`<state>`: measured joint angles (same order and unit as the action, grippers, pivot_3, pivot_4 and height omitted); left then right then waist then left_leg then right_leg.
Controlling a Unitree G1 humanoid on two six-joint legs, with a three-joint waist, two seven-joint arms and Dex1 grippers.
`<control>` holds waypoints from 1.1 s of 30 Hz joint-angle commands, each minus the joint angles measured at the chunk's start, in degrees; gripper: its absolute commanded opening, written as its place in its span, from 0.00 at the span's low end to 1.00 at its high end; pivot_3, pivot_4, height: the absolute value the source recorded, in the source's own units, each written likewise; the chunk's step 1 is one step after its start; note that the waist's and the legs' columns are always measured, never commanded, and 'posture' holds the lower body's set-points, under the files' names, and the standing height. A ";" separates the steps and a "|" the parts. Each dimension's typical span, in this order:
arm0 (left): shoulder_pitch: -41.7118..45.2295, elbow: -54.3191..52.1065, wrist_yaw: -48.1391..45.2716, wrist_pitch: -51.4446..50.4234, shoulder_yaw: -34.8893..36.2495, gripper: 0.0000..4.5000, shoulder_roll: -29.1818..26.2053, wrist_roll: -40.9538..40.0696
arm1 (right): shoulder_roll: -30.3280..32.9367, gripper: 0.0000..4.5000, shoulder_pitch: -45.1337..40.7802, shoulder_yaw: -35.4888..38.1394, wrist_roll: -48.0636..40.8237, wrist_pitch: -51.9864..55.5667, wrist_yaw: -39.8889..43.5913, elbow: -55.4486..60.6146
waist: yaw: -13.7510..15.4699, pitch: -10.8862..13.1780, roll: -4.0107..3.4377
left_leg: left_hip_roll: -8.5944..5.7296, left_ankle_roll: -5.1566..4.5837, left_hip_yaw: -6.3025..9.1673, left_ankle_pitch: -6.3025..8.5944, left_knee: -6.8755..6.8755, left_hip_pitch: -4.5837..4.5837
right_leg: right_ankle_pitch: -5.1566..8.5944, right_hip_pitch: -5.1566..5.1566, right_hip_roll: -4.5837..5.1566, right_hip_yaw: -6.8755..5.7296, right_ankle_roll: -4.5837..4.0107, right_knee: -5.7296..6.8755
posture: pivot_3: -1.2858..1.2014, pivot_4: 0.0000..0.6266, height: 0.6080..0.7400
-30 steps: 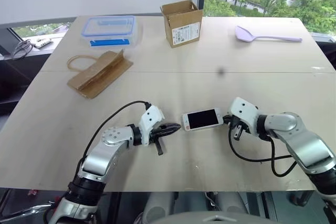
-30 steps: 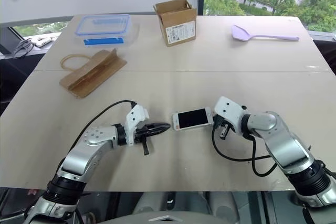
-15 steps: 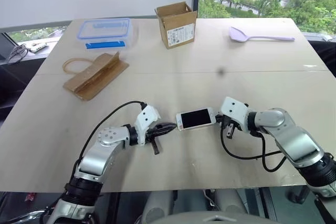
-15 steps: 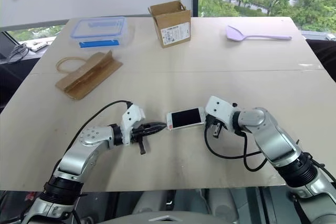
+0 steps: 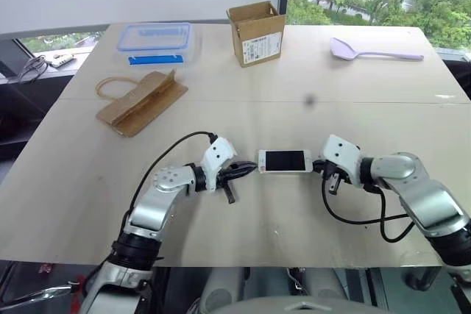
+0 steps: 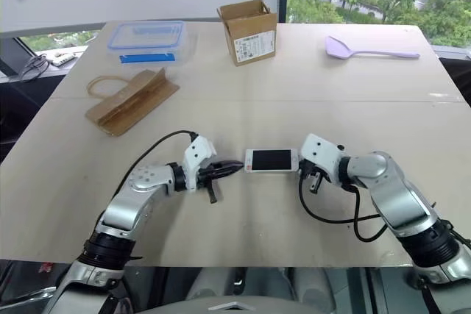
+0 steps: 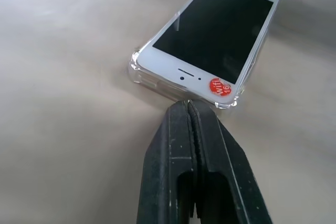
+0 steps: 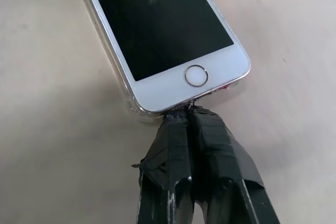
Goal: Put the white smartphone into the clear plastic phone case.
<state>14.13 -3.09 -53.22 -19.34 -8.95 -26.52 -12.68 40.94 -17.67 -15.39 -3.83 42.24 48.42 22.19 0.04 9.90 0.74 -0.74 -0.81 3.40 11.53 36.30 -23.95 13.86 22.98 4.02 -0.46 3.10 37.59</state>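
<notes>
head pair: high, forward-down | wrists: close, opposite ends of white smartphone (image 7: 212, 40), shared

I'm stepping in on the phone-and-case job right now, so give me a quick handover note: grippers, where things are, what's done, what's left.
Left gripper: fingers shut, tips at the earpiece end of the white smartphone.
Right gripper: fingers shut, tips against the home-button end.
The phone lies screen up on the table, between the two grippers, and sits inside the clear plastic phone case, whose rim shows around its corners.
Done: phone appears to be in the case.
Left: check that every corner is fully seated (I cannot tell from here), then back both grippers away.
</notes>
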 commanded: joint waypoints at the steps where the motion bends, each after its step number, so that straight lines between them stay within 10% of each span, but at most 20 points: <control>1: -1.88 -4.30 1.89 -2.96 2.99 0.00 0.33 -3.61 | -0.22 0.00 1.89 0.61 -1.61 0.08 -0.24 4.48 | -0.06 0.01 0.00 | 0.00 0.00 0.01 0.00 -0.02 -0.01 | 0.01 0.01 0.00 0.00 0.01 -0.03 | 0.52 0.24 1.00; 19: 1.67 -4.01 10.75 -4.77 0.62 0.00 5.46 -2.34 | -3.52 0.00 -0.84 -3.11 -0.50 -0.50 -2.96 2.58 | -0.95 0.15 0.19 | -0.02 0.00 0.03 0.00 -0.03 0.04 | 0.09 0.00 -0.04 -0.03 0.16 0.07 | 0.52 0.24 1.00; 33: -1.25 -5.78 11.20 -5.60 8.14 0.00 -0.59 -4.45 | -2.03 0.00 1.04 -0.72 -0.99 -0.80 -3.65 3.07 | -0.67 0.17 0.21 | -0.02 0.00 0.06 0.00 -0.03 0.07 | 0.10 0.00 -0.01 -0.03 0.16 0.11 | 0.52 0.24 1.00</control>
<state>13.49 -6.33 -42.05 -25.47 -1.66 -26.45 -17.02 38.03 -16.95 -17.89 -4.70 41.72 44.96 23.76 -0.63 10.07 0.95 -0.77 -0.81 3.46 11.53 36.28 -23.88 13.95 22.97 4.03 -0.48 3.24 37.68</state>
